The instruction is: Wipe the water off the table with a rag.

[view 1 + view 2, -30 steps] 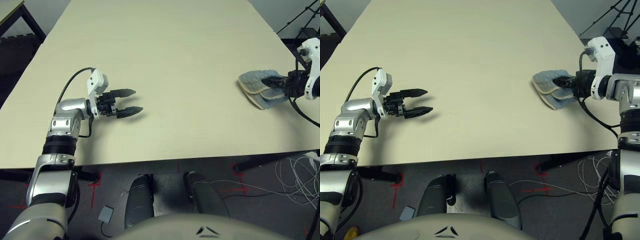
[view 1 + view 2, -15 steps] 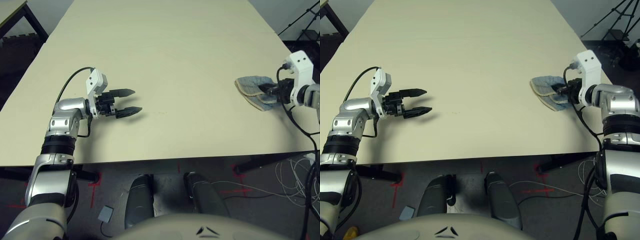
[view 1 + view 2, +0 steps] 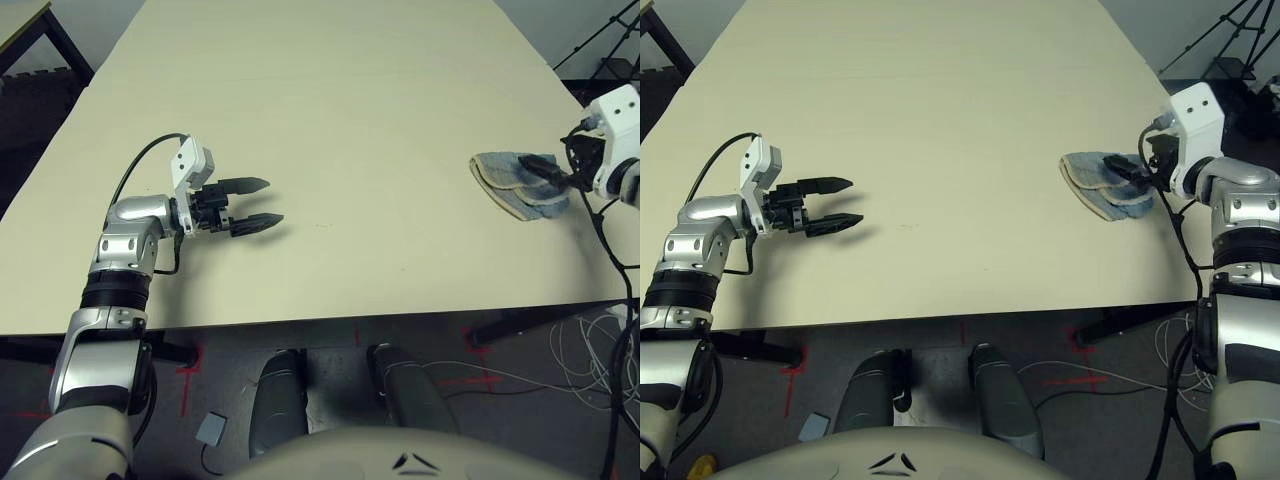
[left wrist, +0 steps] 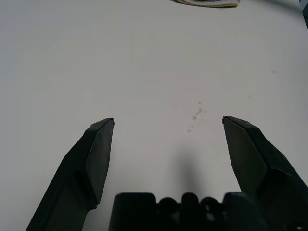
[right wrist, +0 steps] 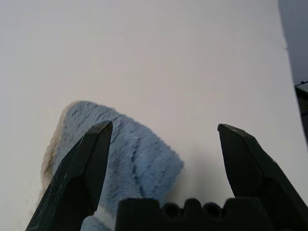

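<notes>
We see one rag [image 3: 505, 175], right of frame, on one table [image 3: 350, 130]; two grippers: left [image 3: 248, 205], left of frame, and right [image 5: 166, 127], both wide open, empty.

So it's a big rectangular table with a smooth pale cream top [image 3: 350, 120], and lying right on it there's a small folded light blue terry rag with cream edging [image 3: 505, 178], plus some tiny amber-brown water droplets [image 4: 198, 114] sitting well apart from the rag.

Left gripper [image 3: 262, 205] with fingers wide apart, pointing inward; right gripper [image 5: 165, 126] with fingers spread, pointing inward too.
</notes>
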Motion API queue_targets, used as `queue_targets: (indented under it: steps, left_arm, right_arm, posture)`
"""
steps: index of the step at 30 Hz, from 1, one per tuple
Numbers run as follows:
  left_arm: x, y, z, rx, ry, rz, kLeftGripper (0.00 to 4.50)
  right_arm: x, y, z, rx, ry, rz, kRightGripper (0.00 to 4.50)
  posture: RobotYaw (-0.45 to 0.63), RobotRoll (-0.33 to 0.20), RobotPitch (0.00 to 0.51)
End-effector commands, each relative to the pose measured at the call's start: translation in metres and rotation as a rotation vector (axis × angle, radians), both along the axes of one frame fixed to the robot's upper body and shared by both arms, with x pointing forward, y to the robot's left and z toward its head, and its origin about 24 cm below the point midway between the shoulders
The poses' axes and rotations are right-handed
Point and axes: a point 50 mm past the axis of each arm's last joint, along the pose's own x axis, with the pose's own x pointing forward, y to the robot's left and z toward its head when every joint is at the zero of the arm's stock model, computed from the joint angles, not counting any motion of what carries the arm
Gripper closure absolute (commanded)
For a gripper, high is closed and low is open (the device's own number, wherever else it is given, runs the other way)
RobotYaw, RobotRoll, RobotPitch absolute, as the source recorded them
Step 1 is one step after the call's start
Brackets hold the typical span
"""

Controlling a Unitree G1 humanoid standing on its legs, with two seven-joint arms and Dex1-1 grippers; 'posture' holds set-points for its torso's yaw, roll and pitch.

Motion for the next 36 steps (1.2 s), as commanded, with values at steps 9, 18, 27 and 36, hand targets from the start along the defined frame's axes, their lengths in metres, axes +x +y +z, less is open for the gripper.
queue_targets:
  steps: [9,18,27,36]
  left_arm:
    - [0.003,0.028,0.012,-0.112,-0.144,0.373,0.00]
    - [0.002,0.067,0.013,-0.182,-0.239,0.821,0.00]
    - [-0.002,0.092,0.011,-0.189,-0.306,1.069,0.00]
    - [0.001,0.098,0.011,-0.189,-0.314,1.118,0.00]
  right_arm:
    - [0.000,0.001,-0.003,0.200,-0.248,-0.045,0.05]
    - [-0.004,-0.008,-0.023,0.299,-0.305,-0.169,0.05]
    - [-0.009,-0.016,-0.032,0.336,-0.319,-0.240,0.05]
    - [-0.011,-0.017,-0.034,0.329,-0.317,-0.245,0.05]
  posture:
    - [-0.18,0.000,0.161]
    - [-0.12,0.000,0.176]
    - [-0.10,0.000,0.181]
    - [-0.10,0.000,0.179]
